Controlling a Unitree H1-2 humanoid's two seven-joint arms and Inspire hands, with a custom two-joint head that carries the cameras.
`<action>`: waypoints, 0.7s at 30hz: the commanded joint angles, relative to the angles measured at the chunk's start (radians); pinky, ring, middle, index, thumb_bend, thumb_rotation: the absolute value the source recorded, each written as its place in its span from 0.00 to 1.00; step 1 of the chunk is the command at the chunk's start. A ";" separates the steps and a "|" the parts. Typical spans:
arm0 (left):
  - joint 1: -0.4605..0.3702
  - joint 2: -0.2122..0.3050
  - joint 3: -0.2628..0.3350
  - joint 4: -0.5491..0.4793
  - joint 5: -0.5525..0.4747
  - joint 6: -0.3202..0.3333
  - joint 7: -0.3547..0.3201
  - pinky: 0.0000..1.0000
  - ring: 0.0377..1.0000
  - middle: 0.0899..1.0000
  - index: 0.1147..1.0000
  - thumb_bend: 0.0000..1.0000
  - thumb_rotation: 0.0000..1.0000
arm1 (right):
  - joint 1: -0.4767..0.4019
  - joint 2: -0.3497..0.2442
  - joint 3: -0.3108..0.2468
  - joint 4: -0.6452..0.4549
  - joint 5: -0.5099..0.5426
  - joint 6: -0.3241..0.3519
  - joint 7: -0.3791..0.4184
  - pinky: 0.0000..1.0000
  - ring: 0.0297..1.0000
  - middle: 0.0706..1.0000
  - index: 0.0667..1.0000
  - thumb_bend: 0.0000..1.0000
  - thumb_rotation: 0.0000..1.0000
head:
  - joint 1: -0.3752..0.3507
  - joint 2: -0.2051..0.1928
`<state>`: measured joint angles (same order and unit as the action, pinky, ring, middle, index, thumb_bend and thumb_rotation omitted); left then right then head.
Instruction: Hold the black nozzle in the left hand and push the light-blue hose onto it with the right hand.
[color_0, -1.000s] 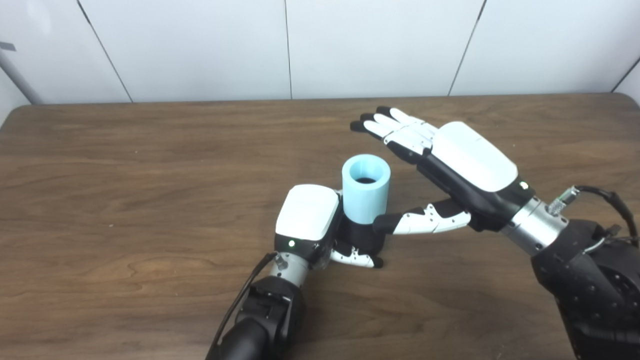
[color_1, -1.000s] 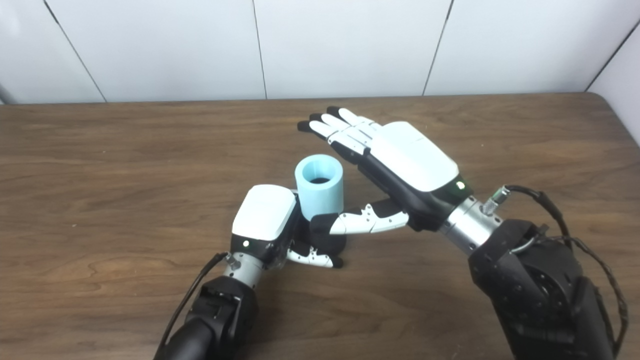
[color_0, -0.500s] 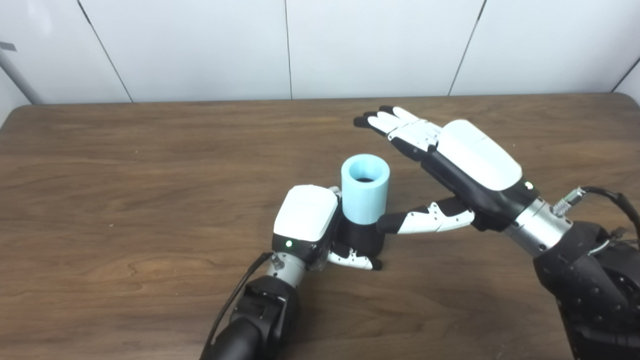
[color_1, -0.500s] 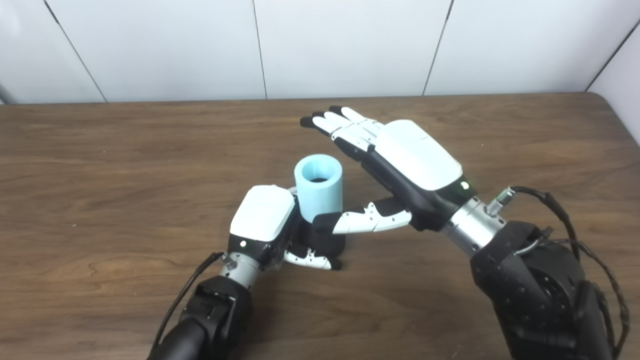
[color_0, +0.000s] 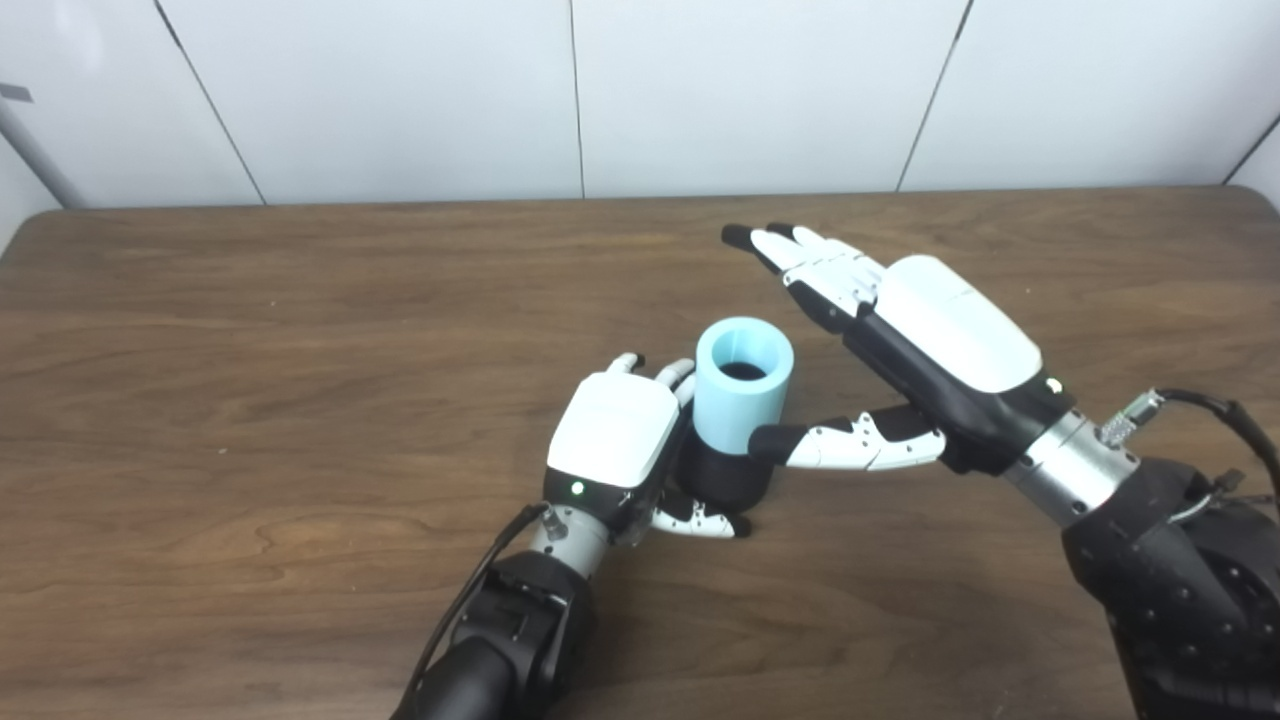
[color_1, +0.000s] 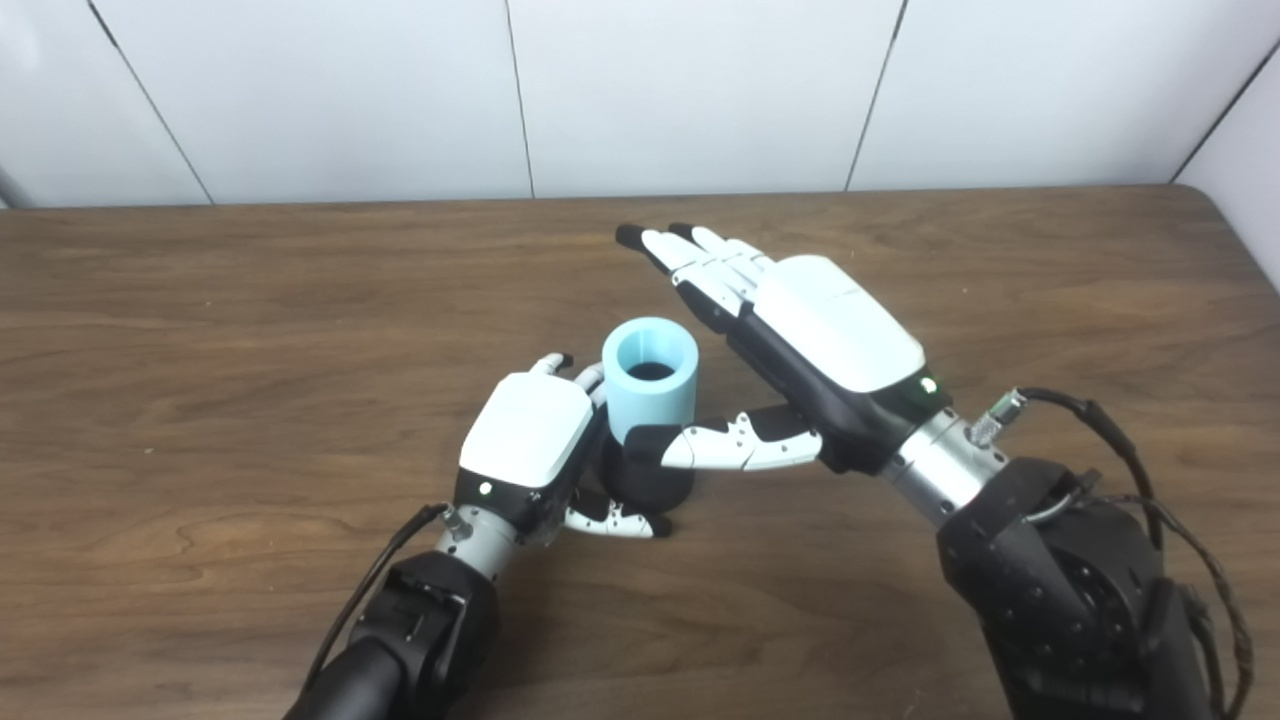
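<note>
The light-blue hose (color_0: 743, 400), a short upright tube with its mouth facing up, sits on top of the black nozzle (color_0: 722, 478), which stands on the table. My left hand (color_0: 615, 430) is close against the nozzle's left side. Its fingers (color_0: 680, 372) are straightened beside the hose and its thumb (color_0: 700, 520) lies in front of the nozzle's base; it looks open. My right hand (color_0: 940, 325) hovers open to the right of the hose, fingers stretched flat. Its thumb (color_0: 850, 448) points left, with the tip at the seam between hose and nozzle.
The brown wooden table (color_0: 250, 350) runs wide to both sides. A white panelled wall (color_0: 570, 90) stands behind its far edge. The right forearm with its cable (color_1: 1090, 420) fills the lower right corner.
The left hand's fingers have uncurled and now show past the back of the hand. Hose and nozzle shifted slightly right and nearer. The right hand barely moved, staying open.
</note>
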<state>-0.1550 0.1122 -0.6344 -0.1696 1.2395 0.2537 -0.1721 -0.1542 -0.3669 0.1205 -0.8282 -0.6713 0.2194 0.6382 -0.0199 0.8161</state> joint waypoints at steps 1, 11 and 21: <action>0.030 0.013 -0.007 0.033 -0.006 -0.003 -0.076 0.77 0.74 0.72 0.75 1.00 0.31 | -0.014 -0.002 -0.015 -0.005 -0.001 -0.020 -0.029 0.95 0.98 0.97 1.00 0.55 0.97 | -0.002 0.001; -0.010 0.038 0.036 0.018 0.014 -0.009 -0.113 0.70 0.70 0.69 0.76 1.00 0.35 | -0.003 0.003 -0.021 0.012 0.009 -0.028 -0.055 0.94 0.97 0.96 1.00 0.56 0.96 | -0.001 0.000; -0.085 0.120 0.126 -0.153 -0.015 -0.040 -0.400 0.98 0.91 0.88 0.88 1.00 0.46 | 0.002 0.001 -0.038 0.020 0.015 -0.019 -0.073 0.95 0.98 0.97 1.00 0.56 0.95 | 0.000 -0.001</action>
<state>-0.2285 0.1950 -0.5399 -0.3065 1.2224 0.1976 -0.5207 -0.1244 -0.3624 0.0960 -0.7943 -0.6577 0.2175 0.5912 -0.0199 0.8145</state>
